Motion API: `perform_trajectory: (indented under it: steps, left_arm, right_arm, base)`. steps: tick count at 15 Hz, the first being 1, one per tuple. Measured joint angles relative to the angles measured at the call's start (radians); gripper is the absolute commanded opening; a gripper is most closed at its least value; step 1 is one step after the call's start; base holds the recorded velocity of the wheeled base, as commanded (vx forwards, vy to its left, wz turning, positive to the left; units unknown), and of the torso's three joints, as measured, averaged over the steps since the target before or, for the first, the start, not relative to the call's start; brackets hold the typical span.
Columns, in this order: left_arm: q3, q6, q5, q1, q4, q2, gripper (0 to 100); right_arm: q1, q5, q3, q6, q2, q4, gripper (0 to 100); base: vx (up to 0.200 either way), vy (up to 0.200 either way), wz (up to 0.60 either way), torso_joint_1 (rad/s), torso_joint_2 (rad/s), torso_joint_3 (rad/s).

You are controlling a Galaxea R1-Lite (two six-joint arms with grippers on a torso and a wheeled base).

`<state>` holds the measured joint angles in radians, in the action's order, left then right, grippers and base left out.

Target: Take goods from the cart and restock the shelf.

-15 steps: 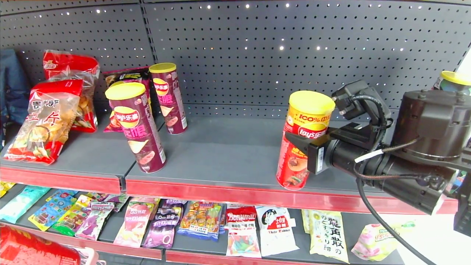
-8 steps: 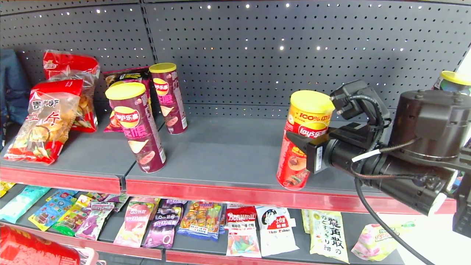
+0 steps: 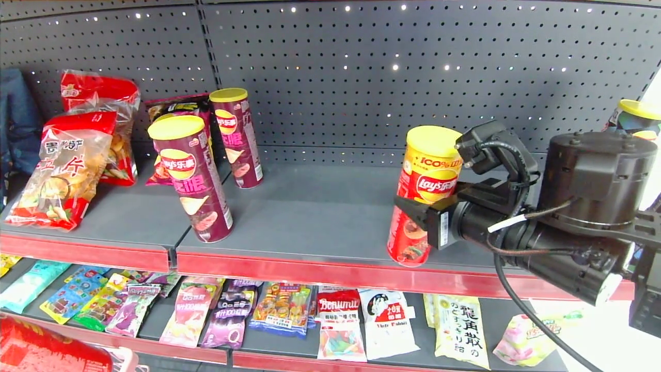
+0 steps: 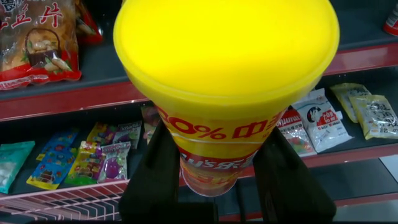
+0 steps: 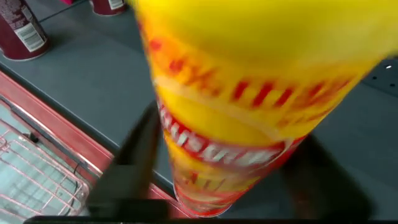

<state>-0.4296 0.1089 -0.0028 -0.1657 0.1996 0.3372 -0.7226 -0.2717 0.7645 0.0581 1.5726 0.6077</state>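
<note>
Two purple, yellow-lidded crisp tubes stand upright before a grey pegboard (image 3: 361, 77), the nearer tube (image 3: 190, 178) towards the front and the farther tube (image 3: 236, 137) behind it, just beside a dark packet (image 3: 175, 106) leaning at the back. To their left, a red snack bag (image 3: 64, 170) lies tilted in front of a second red bag (image 3: 100, 108) propped against the board. Lower down, a row of flat, colourful sweet packets (image 3: 284, 309) lies side by side.

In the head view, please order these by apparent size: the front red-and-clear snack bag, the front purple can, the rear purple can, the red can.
1. Front red-and-clear plastic snack bag
2. Red yellow-lidded chip can and front purple chip can: alike, unranked
3. Rear purple chip can, farther back
</note>
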Motion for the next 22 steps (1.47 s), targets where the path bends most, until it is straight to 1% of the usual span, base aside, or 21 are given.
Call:
perform_trajectory:
  steps: [7, 10, 14, 16, 17, 18, 19, 20, 22]
  left_arm:
    - [0.003, 0.000, -0.005, 0.000, 0.000, 0.002, 0]
    - [0.003, 0.000, -0.007, 0.000, 0.000, 0.003, 0]
    - [0.003, 0.000, -0.009, -0.001, -0.001, 0.011, 0]
    - [0.003, 0.000, -0.026, -0.001, -0.001, 0.014, 0]
    - [0.003, 0.000, -0.042, -0.001, -0.001, 0.015, 0]
    - [0.003, 0.000, -0.059, -0.001, -0.001, 0.019, 0]
    - [0.003, 0.000, -0.076, -0.002, -0.001, 0.025, 0]
    - [0.000, 0.000, -0.087, -0.002, -0.002, 0.033, 0]
    - [-0.024, 0.000, -0.104, -0.003, -0.006, 0.053, 0]
  right_arm:
    - [0.001, -0.001, -0.022, -0.002, -0.020, 0.009, 100]
    - [-0.005, -0.001, -0.081, -0.002, -0.065, 0.010, 100]
    - [-0.051, 0.022, -0.210, 0.004, -0.195, 0.010, 100]
    - [-0.056, 0.047, -0.273, 0.014, -0.274, 0.010, 100]
    - [-0.043, 0.074, -0.304, 0.032, -0.324, 0.009, 100]
    - [-0.017, 0.117, -0.334, 0.053, -0.373, -0.002, 100]
    - [0.037, 0.189, -0.364, 0.080, -0.431, -0.035, 100]
    - [0.108, 0.257, -0.386, 0.099, -0.486, -0.085, 100]
    - [0.296, 0.360, -0.412, 0.120, -0.625, -0.258, 100]
  base:
    - [0.000, 0.000, 0.00, 0.000, 0.00, 0.000]
    - [0.000, 0.000, 0.00, 0.000, 0.00, 0.000]
    - [0.000, 0.000, 0.00, 0.000, 0.00, 0.000]
    - [0.000, 0.000, 0.00, 0.000, 0.00, 0.000]
    - [0.000, 0.000, 0.00, 0.000, 0.00, 0.000]
    - [0.000, 0.000, 0.00, 0.000, 0.00, 0.000]
    - [0.000, 0.000, 0.00, 0.000, 0.00, 0.000]
    - [0.000, 0.000, 0.00, 0.000, 0.00, 0.000]
    - [0.000, 0.000, 0.00, 0.000, 0.00, 0.000]
